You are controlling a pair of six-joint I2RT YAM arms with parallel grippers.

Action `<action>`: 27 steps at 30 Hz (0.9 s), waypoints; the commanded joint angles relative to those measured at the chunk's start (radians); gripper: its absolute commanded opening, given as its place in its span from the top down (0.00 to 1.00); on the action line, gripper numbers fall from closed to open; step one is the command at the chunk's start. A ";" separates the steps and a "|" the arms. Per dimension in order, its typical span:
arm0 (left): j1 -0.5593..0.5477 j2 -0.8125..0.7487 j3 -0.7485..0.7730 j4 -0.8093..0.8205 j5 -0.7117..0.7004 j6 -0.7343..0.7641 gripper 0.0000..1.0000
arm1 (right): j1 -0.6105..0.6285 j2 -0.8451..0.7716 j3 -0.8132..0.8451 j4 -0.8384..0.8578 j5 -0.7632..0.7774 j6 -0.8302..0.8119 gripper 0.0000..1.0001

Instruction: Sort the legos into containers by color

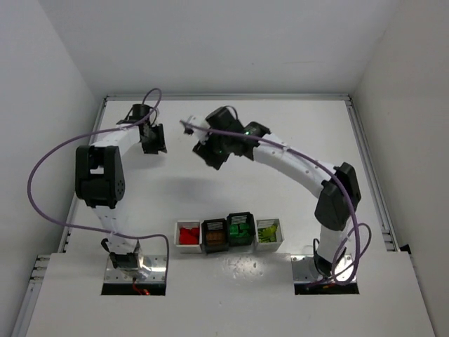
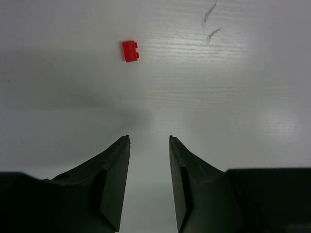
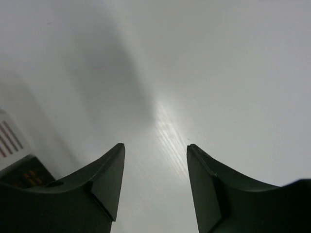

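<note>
One red lego [image 2: 130,50], long axis up-view, notches rightward, lies beyond the spread left tool [image 2: 149,139]; right tool [image 3: 155,146] spread.

Four bins [image 1: 202,237] stand in one row at the near middle: two white outer, two black inner. Each holds legos [image 1: 187,234] of one colour, too small to count. One red brick [image 2: 130,50] lies loose on the worktop [image 1: 175,193]. Two arms: left arm [image 1: 98,175], right arm [image 1: 295,163]. Two end effectors: left end effector [image 2: 149,138], right end effector [image 3: 155,145].
</note>
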 commanded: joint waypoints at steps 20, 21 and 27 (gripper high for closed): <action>-0.075 0.215 0.181 0.061 -0.251 -0.059 0.57 | -0.227 -0.127 -0.043 0.045 -0.085 0.127 0.41; -0.075 0.224 0.181 0.061 -0.251 -0.059 0.57 | -0.236 -0.127 -0.043 0.045 -0.094 0.127 0.41; -0.075 0.281 0.220 0.061 -0.262 -0.039 0.59 | -0.246 -0.127 -0.052 0.045 -0.105 0.127 0.41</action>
